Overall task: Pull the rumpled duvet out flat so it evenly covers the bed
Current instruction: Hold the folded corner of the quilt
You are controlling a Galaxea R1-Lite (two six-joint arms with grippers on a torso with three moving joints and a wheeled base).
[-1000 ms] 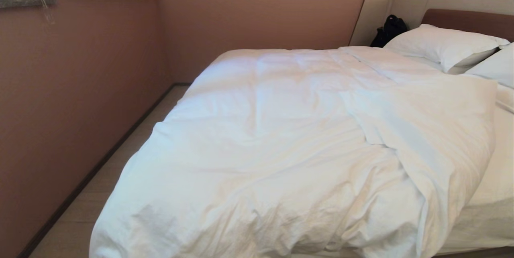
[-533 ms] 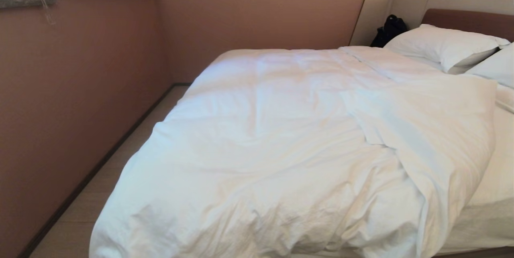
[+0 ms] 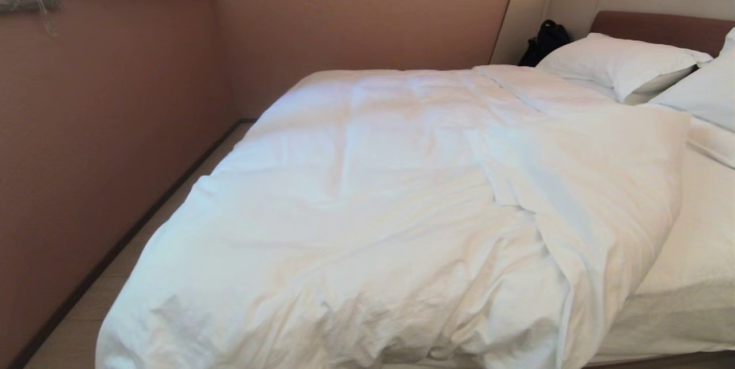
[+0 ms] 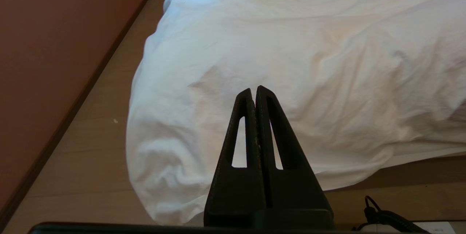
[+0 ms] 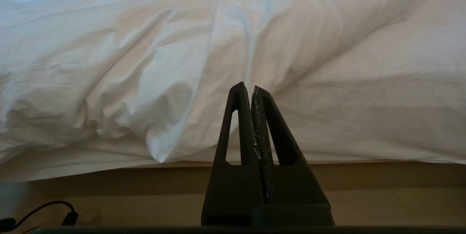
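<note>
White duvet bunched left, overhangs foot edge; sheet bare right. Both claws pressed together.

Big white duvet is bunched toward 9 o'clock on the bed, spilling off the near corner, with its edge folded back at 3 o'clock showing bare sheet. Pillows and a black bag sit up at 1 o'clock.
</note>
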